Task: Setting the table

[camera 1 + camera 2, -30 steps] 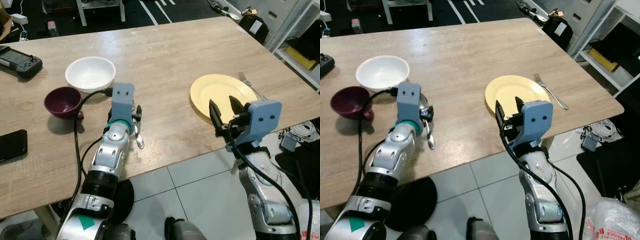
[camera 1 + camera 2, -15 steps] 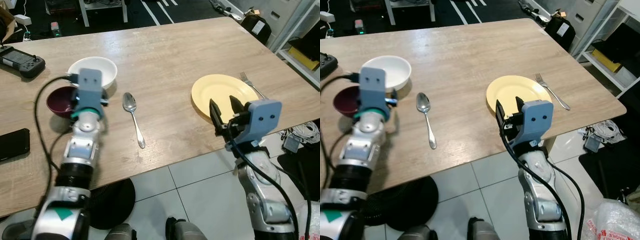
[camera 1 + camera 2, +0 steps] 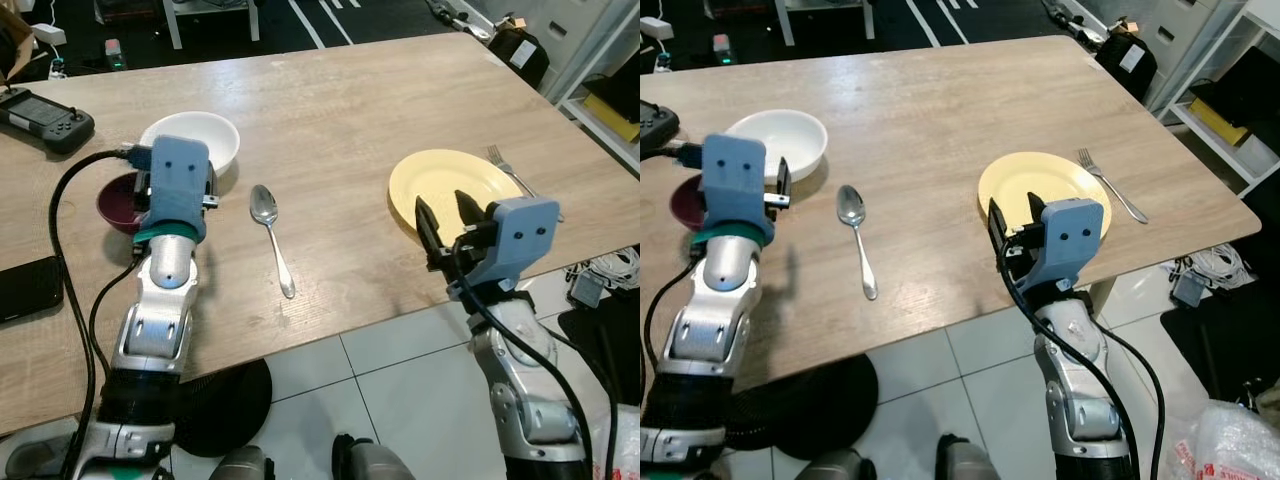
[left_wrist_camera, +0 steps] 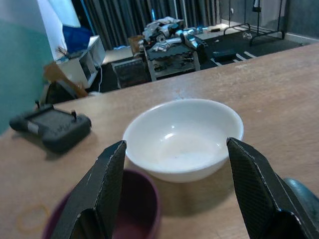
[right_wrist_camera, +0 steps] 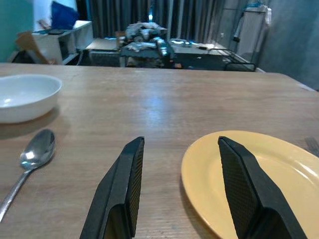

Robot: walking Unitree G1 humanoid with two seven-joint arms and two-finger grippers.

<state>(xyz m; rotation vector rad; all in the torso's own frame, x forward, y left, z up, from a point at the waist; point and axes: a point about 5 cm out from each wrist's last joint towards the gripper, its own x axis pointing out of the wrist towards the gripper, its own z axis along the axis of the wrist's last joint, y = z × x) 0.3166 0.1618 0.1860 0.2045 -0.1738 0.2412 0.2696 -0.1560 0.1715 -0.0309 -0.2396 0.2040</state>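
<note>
Sitting on the wood table (image 3: 340, 90) are the things for one meal. The yellow plate (image 3: 445, 185) lies near the table's front edge on the robot's right, and the fork (image 3: 1110, 187) lies just beside it on the far right, so that place looks almost set. The spoon (image 3: 271, 236) lies flat and alone in the middle, well apart from the plate. It likely stays where it is for now.

The left gripper (image 4: 172, 191) hangs above the table with its fingers spread wide, holding nothing. It points at the white bowl (image 4: 183, 137), with the purple bowl (image 4: 132, 209) touching that bowl on the near side. It looks ready to take a bowl.

The right gripper (image 5: 182, 186) waits at the near edge of the plate, fingers apart and empty. A game controller (image 3: 45, 105) and a phone (image 3: 28, 290) lie off to the left, out of the way.
</note>
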